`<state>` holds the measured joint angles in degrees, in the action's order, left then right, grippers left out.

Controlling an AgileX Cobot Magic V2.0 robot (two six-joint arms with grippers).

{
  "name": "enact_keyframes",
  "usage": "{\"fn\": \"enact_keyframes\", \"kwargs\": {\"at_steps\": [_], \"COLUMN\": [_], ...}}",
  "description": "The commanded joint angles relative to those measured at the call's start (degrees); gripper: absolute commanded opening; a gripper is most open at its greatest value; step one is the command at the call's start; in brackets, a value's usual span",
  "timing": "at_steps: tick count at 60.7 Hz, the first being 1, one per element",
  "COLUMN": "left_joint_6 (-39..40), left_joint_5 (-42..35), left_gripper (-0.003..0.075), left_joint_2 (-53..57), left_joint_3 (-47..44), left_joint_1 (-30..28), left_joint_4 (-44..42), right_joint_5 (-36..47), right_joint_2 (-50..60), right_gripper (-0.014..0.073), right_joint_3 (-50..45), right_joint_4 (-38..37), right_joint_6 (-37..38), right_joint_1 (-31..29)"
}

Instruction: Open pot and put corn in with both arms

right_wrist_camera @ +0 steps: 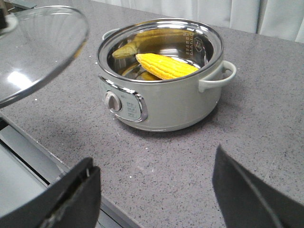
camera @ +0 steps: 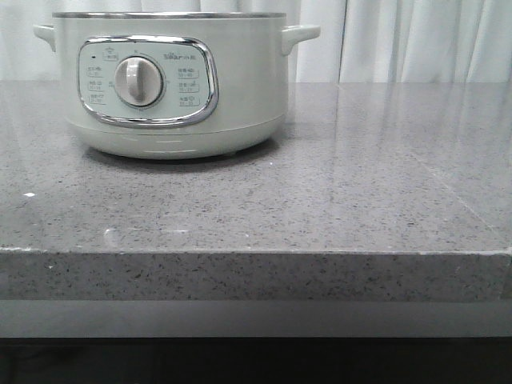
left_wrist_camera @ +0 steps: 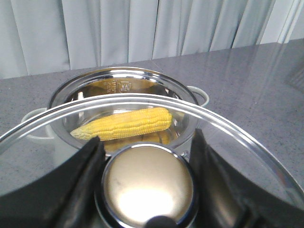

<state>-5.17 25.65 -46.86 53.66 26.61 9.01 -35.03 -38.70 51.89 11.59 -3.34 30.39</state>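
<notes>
— Where is the corn, and which way does it point?

— The corn (right_wrist_camera: 166,66) lies inside the pot (right_wrist_camera: 164,102), on the shiny metal bottom. In my right wrist view its long axis goes from about 10 o'clock to 4 o'clock, and the cob leans a little, with one end toward the inner wall. In my left wrist view the corn (left_wrist_camera: 124,124) lies almost flat across the opening, the thin tip toward 8 o'clock and the thick end toward 2 o'clock.

— And the pot?

— It stands upright on the grey stone table (camera: 336,200), at about 11 o'clock in the front view, with the dial (camera: 138,82) facing the camera. The pot (camera: 168,80) has no lid on it.

— What do your grippers do?

— My left gripper (left_wrist_camera: 145,159) is clamped on the metal knob (left_wrist_camera: 147,185) of the glass lid (left_wrist_camera: 228,142); one finger presses on each side of the knob. I hold the lid in the air, beside and above the pot. My right gripper (right_wrist_camera: 154,190) has its fingers wide apart and holds nothing; it hangs over bare table, near the pot but not touching it.
</notes>
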Motion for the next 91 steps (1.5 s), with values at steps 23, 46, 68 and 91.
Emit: {"fn": "enact_keyframes", "kwargs": {"at_steps": [23, 46, 68, 91], "left_joint_6": [-0.04, 0.06, 0.06, 0.06], "left_joint_5": [-12.28, -13.5, -18.27, -17.4], "left_gripper": [0.0209, 0.0209, 0.0209, 0.0209], "left_joint_2": [-22.81, -38.71, -46.96, -48.45], "left_joint_3": [19.79, 32.24, 35.18, 35.18], "left_joint_1": [0.19, -1.02, -1.02, -1.02], "left_joint_4": [0.53, 1.34, 0.7, 0.09], "right_joint_5": [4.61, 4.61, 4.61, 4.61], "right_joint_2": [0.12, 0.12, 0.12, 0.12], "right_gripper": [0.052, 0.052, 0.052, 0.052], "right_joint_3": [1.4, 1.4, 1.4, 1.4], "right_joint_4": [0.35, 0.35, 0.35, 0.35], "right_joint_6": [-0.09, -0.09, -0.09, -0.09], "right_joint_1": [-0.31, -0.31, -0.31, -0.31]}}
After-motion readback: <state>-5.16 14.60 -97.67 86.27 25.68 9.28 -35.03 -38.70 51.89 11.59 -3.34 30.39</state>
